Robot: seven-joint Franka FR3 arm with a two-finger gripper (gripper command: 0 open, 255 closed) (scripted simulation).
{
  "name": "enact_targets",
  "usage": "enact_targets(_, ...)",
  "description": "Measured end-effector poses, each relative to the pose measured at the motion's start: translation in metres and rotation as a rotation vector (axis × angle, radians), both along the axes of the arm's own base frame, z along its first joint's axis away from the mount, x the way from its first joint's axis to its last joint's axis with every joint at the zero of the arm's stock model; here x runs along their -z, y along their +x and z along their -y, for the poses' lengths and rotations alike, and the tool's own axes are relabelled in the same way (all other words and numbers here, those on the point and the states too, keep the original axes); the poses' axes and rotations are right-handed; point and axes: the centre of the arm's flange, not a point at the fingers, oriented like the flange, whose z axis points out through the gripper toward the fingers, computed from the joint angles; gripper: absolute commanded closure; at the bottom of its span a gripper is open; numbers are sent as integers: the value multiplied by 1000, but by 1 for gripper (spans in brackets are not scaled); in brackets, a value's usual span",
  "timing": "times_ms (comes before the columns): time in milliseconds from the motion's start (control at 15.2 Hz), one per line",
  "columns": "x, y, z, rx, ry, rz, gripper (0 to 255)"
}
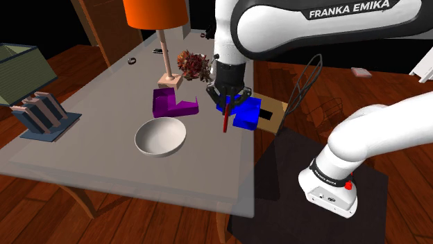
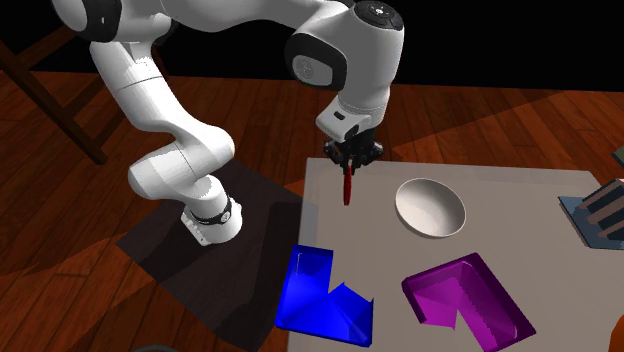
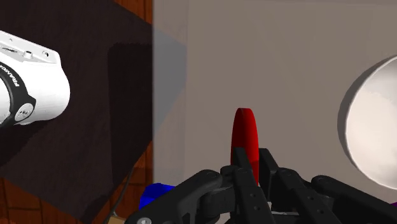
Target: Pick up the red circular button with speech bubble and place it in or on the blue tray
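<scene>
Over a grey table (image 2: 510,205), the gripper (image 2: 348,163) pinches the red button (image 2: 347,188) edge-down, with the blue tray (image 2: 312,288) lying toward the second exterior view's bottom.

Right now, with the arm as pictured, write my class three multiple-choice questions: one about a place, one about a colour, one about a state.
1. Where does the white bowl stand? A on the floor; B on the table; C on a shelf.
2. Apart from the blue tray, the second tray is: A green; B yellow; C purple.
3. The gripper is: A shut on the red button; B open; C shut on nothing.
Answers: 1 B, it rests on the grey tabletop; 2 C, its walls and floor are purple; 3 A, the wrist view shows it clamped on the disc.
</scene>
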Motion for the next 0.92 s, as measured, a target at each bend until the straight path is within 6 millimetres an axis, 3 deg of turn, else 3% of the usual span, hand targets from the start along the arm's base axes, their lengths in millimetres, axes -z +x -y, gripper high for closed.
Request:
enact_targets(132,-8,0,0,0,0,0,255)
enact_targets(264,-16,7,15,0,0,0,255)
enact_targets(924,-45,49,133,1,0,0,255)
